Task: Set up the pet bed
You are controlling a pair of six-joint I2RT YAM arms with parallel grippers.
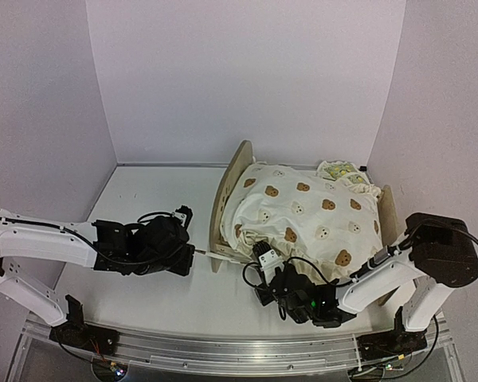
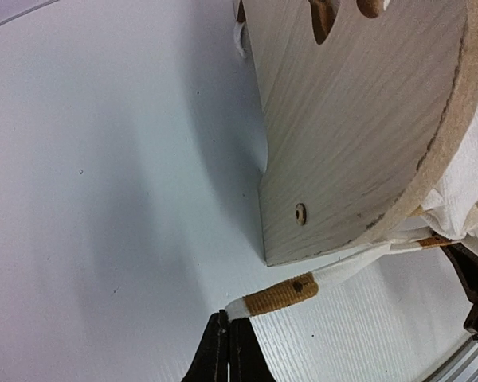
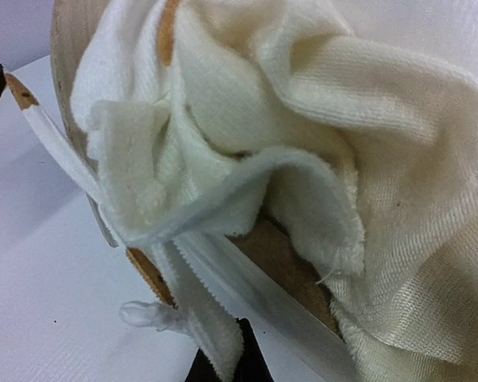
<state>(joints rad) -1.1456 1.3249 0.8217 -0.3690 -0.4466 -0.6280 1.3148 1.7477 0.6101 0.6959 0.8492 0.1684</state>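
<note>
Left fingers [image 2: 227,344] clenched on tan-tipped strap [image 2: 280,296], the pet bed [image 2: 358,135] end board just ahead on desk [image 2: 103,199]. Right fingers [image 3: 237,366] pinch white tie [image 3: 207,318]; bear-print cushion [image 3: 366,119] bunched just ahead.

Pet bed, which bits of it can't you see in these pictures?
Bed base: top view, buried under the bear cushion.
Far end board: top view, mostly behind that cushion.
Right hand: right wrist view, fingers cut off by the bottom edge, cloth strap in front.
</note>
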